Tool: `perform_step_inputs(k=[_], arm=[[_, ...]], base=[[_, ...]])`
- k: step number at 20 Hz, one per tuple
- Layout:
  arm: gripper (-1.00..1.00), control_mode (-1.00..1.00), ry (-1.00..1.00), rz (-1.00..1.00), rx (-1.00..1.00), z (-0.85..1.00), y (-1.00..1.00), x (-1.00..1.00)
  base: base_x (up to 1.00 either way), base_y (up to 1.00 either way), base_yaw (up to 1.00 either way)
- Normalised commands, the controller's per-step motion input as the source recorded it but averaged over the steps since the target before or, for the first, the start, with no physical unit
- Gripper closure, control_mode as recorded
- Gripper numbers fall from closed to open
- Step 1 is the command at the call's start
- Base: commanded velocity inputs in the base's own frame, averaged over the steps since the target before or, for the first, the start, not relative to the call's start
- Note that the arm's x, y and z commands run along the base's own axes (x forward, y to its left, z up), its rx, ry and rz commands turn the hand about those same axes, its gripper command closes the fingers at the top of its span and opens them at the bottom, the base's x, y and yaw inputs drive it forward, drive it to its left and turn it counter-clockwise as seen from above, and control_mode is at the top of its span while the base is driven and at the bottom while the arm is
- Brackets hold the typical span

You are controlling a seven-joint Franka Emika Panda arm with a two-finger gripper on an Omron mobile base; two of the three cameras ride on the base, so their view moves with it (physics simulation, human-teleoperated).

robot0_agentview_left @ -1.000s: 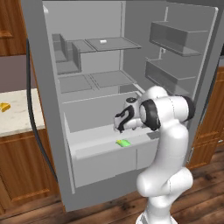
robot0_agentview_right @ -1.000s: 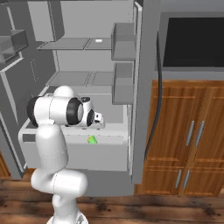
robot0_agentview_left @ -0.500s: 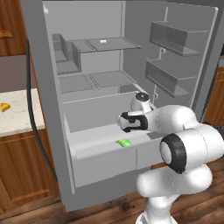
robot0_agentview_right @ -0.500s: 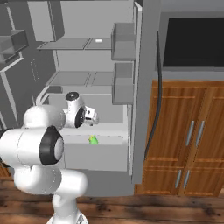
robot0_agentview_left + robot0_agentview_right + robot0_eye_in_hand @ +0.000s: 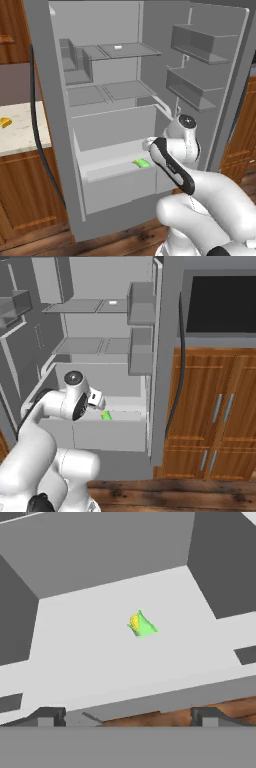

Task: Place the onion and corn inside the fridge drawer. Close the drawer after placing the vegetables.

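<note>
One corn (image 5: 141,625) lying on floor of pulled-out fridge drawer (image 5: 117,187), near its middle. Tool (image 5: 127,716) hovering above drawer front, fingertips (image 5: 46,716) spread wide, holding nothing.

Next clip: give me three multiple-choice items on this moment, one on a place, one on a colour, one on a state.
1. Where does the corn lie?
A. on the fridge drawer floor
B. on the top shelf
C. on the wooden floor

2. What colour is the corn mostly?
A. red
B. bright green
C. brown

3. How does the drawer stand?
A. pushed shut
B. taken out
C. pulled open

Key: 1 A, the hand view shows it on the drawer's pale floor; 2 B, green with a yellowish end; 3 C, its front juts out of the fridge in both base views.
</note>
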Motion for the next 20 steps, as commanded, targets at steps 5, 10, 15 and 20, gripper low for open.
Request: perform_step_inputs(k=[5, 10, 15, 20], arm=[[-1.00, -1.00, 0.06, -0.02, 0.02, -0.31, 0.00, -0.35], [-1.00, 1.00, 0.00, 0.00, 0.00, 0.00, 0.00, 0.00], [-1.00, 1.00, 0.00, 0.00, 0.00, 0.00, 0.00, 0.00], [-1.00, 1.00, 0.00, 0.00, 0.00, 0.00, 0.00, 0.00]], base=[[0.00, 0.00, 0.00], [-0.87, 0.13, -0.01], [-1.00, 0.78, 0.07], [-0.38, 1.00, 0.22]])
